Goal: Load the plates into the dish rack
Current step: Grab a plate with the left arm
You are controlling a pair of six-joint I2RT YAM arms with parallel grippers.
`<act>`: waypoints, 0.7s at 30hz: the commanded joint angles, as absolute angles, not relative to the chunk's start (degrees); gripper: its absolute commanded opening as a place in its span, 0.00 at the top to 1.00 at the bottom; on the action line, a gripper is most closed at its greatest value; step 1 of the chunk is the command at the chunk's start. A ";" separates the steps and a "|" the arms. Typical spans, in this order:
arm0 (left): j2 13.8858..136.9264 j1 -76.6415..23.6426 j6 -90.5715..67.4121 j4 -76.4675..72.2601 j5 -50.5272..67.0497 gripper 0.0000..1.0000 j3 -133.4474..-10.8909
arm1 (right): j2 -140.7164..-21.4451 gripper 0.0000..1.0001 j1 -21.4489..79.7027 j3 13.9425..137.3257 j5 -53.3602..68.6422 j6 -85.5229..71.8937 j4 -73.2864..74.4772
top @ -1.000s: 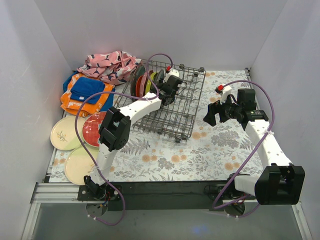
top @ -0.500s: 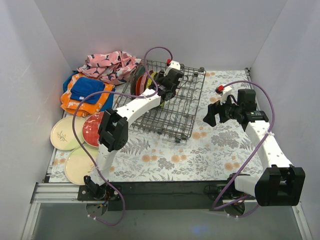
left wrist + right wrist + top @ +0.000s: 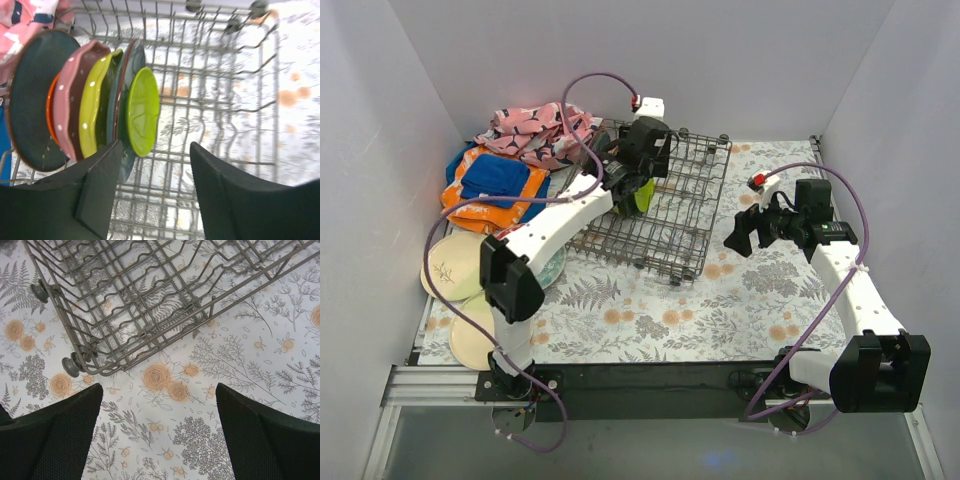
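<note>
The dish rack (image 3: 690, 210) stands at the back middle of the table. Several plates stand on edge in its left end: a dark blue-grey one (image 3: 32, 100), an orange one (image 3: 50, 107), a pink dotted one (image 3: 67, 97), a lime dotted one (image 3: 94, 107), a teal one (image 3: 122, 85) and a small lime green one (image 3: 143, 110). My left gripper (image 3: 625, 172) is open and empty just above them (image 3: 155, 192). My right gripper (image 3: 745, 230) is open and empty over the tablecloth by the rack's near right corner (image 3: 157, 425).
A cream plate with a sprig (image 3: 448, 268) and a plain cream plate (image 3: 470, 332) lie at the left edge; another plate (image 3: 554, 264) is mostly hidden under my left arm. Folded cloths, pink (image 3: 535, 130) and orange and blue (image 3: 490, 185), lie at the back left. The rack's wheels (image 3: 72, 365) show close to the right gripper.
My left gripper has risen and pulled back toward the rack's far left, and the arm's elbow swung left. The small lime green plate now stands free in the rack. The right arm barely moved.
</note>
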State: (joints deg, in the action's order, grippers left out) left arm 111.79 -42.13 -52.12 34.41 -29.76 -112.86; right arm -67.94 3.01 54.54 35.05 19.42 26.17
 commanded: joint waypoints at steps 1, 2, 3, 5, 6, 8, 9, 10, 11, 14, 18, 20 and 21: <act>98.37 -42.28 -58.96 36.12 -24.18 0.43 -105.33 | -66.88 0.02 2.81 55.99 40.51 23.73 28.30; 96.26 -42.10 -60.11 36.04 -23.91 0.41 -103.47 | -66.88 0.02 2.81 56.16 41.04 24.25 28.74; 92.76 -41.93 -61.34 36.12 -23.56 0.40 -101.62 | -67.06 0.02 2.81 56.16 41.57 25.04 29.00; 88.88 -40.96 -65.71 36.47 -21.63 0.39 -95.82 | -67.15 0.02 2.90 56.34 43.32 25.92 29.79; 87.03 -40.52 -67.40 36.82 -21.10 0.39 -93.54 | -67.41 0.01 2.90 56.60 44.03 26.97 30.14; 80.79 -38.86 -72.74 36.83 -18.29 0.39 -86.53 | -67.50 0.02 3.16 56.86 45.87 27.86 31.11; 78.16 -38.33 -74.77 36.57 -17.67 0.39 -84.14 | -67.85 0.02 3.25 57.04 46.31 28.21 31.46; 73.96 -37.80 -76.45 36.39 -16.88 0.38 -81.76 | -67.85 0.02 3.34 57.13 46.75 28.82 31.64; 71.39 -36.40 -80.38 36.30 -15.92 0.37 -76.34 | -68.03 0.02 3.69 57.22 46.84 29.00 31.99; 62.62 -33.33 -86.38 35.86 -14.33 0.35 -68.49 | -68.29 0.02 4.57 57.39 47.28 29.36 32.34; 53.45 -29.63 -95.16 35.68 -13.19 0.31 -55.85 | -68.90 0.02 6.24 57.39 47.81 29.44 32.69; 51.25 -27.09 -96.67 35.86 -12.13 0.30 -52.93 | -68.91 0.02 7.72 57.39 47.81 29.79 32.96; 50.02 -26.29 -97.29 36.38 -10.91 0.30 -50.91 | -69.08 0.02 8.26 57.39 47.90 29.97 33.39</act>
